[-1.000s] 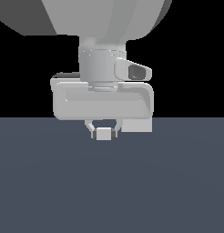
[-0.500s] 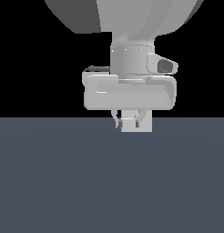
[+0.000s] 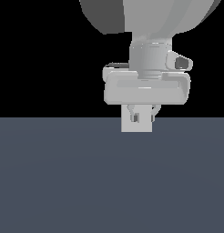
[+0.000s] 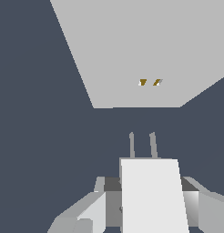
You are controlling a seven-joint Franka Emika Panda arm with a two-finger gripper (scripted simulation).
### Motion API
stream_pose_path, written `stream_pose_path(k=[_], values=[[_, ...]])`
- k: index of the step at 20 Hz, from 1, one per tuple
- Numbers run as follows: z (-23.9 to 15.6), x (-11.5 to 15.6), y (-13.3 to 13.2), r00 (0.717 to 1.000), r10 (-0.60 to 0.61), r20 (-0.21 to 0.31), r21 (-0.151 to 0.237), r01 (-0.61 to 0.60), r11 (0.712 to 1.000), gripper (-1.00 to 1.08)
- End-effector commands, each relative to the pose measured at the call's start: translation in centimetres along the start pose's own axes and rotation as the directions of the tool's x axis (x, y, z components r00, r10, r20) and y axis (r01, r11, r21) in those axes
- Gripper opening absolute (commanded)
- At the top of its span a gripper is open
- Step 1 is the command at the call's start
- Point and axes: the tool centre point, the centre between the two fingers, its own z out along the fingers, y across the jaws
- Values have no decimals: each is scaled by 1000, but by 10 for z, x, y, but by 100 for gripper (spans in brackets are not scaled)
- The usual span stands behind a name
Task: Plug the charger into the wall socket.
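With the gripper closed on the charger, its two prongs pointing at the wall socket and apart from it, align the prongs with the two slots, then advance straight.

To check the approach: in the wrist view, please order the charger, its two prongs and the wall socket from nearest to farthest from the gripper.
1. Charger: held in the gripper.
2. Prongs: at the charger's front end.
3. Wall socket: ahead, apart from the prongs.
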Motion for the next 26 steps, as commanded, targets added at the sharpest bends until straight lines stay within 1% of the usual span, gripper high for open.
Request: stream_pose_path(k=[1,5,16,21,26], values=[[-1,3,6,1000,-5,1,2,5,1000,-100],[-2,5,10,1000,-8,1,3,8,1000,-100],[-1,7,9,1000,-8,2,2,8,1000,-100],[2,16,9,1000,-8,2,2,8,1000,-100],[8,34,9,1000,-8,2,2,8,1000,-100]])
